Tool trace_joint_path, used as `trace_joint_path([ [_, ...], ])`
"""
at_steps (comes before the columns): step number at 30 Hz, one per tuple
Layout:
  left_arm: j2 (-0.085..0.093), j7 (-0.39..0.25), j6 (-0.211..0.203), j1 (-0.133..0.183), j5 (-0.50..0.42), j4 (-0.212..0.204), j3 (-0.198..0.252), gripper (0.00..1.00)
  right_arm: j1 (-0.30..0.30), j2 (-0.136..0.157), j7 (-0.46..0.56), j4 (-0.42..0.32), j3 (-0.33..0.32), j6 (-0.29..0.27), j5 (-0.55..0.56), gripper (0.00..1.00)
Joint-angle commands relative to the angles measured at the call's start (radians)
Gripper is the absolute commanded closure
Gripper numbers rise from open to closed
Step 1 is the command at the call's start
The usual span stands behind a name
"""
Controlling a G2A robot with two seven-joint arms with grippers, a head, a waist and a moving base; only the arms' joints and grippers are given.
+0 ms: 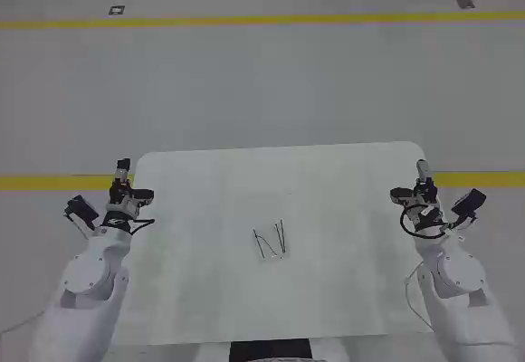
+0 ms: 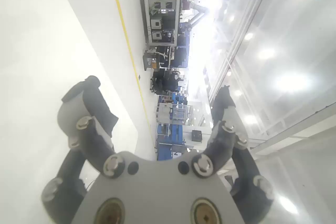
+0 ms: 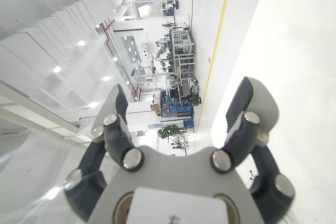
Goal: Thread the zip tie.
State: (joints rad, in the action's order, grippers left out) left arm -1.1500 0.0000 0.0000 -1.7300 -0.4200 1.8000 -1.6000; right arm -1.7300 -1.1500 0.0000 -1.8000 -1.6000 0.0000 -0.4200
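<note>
At the white table's side edges hung the left gripper and the right gripper, their fingers spread wide and empty. The thin zip ties lay near the table's middle, well apart from both. Their long axes ran roughly from near edge to far edge.

- Table: white, smooth, matt top.
- Zip ties: thin, dark strips that look like plastic.
- Left gripper: matt grey metal plate, shiny screws, black links.
- Right gripper: grey metal, black rubbery-looking pads.
- Floor: pale, glossy.
</note>
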Motion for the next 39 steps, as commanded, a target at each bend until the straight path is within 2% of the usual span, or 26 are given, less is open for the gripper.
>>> trace_joint_path([
  [1,0.0,0.0,0.0,0.0,0.0,0.0,0.0,0.0,0.0,0.0,0.0,0.0,0.0,0.0,0.0,0.0],
  [2,0.0,0.0,0.0,0.0,0.0,0.0,0.0,0.0,0.0,0.0,0.0,0.0,0.0,0.0,0.0,0.22],
  [3,0.0,0.0,0.0,0.0,0.0,0.0,0.0,0.22,0.0,0.0,0.0,0.0,0.0,0.0,0.0,0.0],
  [4,0.0,0.0,0.0,0.0,0.0,0.0,0.0,0.22,0.0,0.0,0.0,0.0,0.0,0.0,0.0,0.0],
  [5,0.0,0.0,0.0,0.0,0.0,0.0,0.0,0.22,0.0,0.0,0.0,0.0,0.0,0.0,0.0,0.22],
  [6,0.0,0.0,0.0,0.0,0.0,0.0,0.0,0.0,0.0,0.0,0.0,0.0,0.0,0.0,0.0,0.22],
  [7,0.0,0.0,0.0,0.0,0.0,0.0,0.0,0.0,0.0,0.0,0.0,0.0,0.0,0.0,0.0,0.22],
  [8,0.0,-0.015,-0.005,0.002,-0.003,0.013,0.005,0.0,0.0,0.0,0.0,0.0,0.0,0.0,0.0,0.0],
  [10,0.002,-0.072,-0.008,-0.002,0.005,0.028,0.003,0.0,0.0,0.0,0.0,0.0,0.0,0.0,0.0,0.0],
  [12,0.003,-0.093,0.004,-0.004,0.026,0.037,0.007,0.0,0.0,0.0,0.0,0.0,0.0,0.0,0.0,0.0],
  [18,0.007,-0.2,0.053,-0.005,0.129,0.055,0.067,0.0,0.0,0.0,0.0,0.0,0.0,0.0,0.0,0.0],
  [31,0.007,-0.2,0.053,-0.005,0.129,0.055,0.067,0.0,0.0,0.0,0.0,0.0,0.0,0.0,0.0,0.0],
  [32,0.008,-0.226,0.052,-0.004,0.133,0.065,0.081,0.0,0.0,0.0,0.0,0.0,0.0,0.0,0.0,0.0],
  [33,0.01,-0.282,0.057,0.004,0.154,0.067,0.102,0.0,0.0,0.0,0.0,0.0,0.0,0.0,0.0,0.0],
  [34,0.011,-0.314,0.062,0.016,0.166,0.057,0.113,0.0,0.0,0.0,0.0,0.0,0.0,0.0,0.0,0.0],
  [36,0.012,-0.351,0.079,0.03,0.177,0.048,0.134,0.0,0.0,0.0,0.0,0.0,0.0,0.0,0.0,0.0],
  [37,0.012,-0.364,0.091,0.036,0.188,0.045,0.144,0.0,0.0,0.0,0.0,0.0,0.0,0.0,0.0,0.0],
  [39,0.014,-0.407,0.14,0.047,0.217,0.035,0.178,0.0,0.0,0.0,0.0,0.0,0.0,0.0,0.0,0.0],
])
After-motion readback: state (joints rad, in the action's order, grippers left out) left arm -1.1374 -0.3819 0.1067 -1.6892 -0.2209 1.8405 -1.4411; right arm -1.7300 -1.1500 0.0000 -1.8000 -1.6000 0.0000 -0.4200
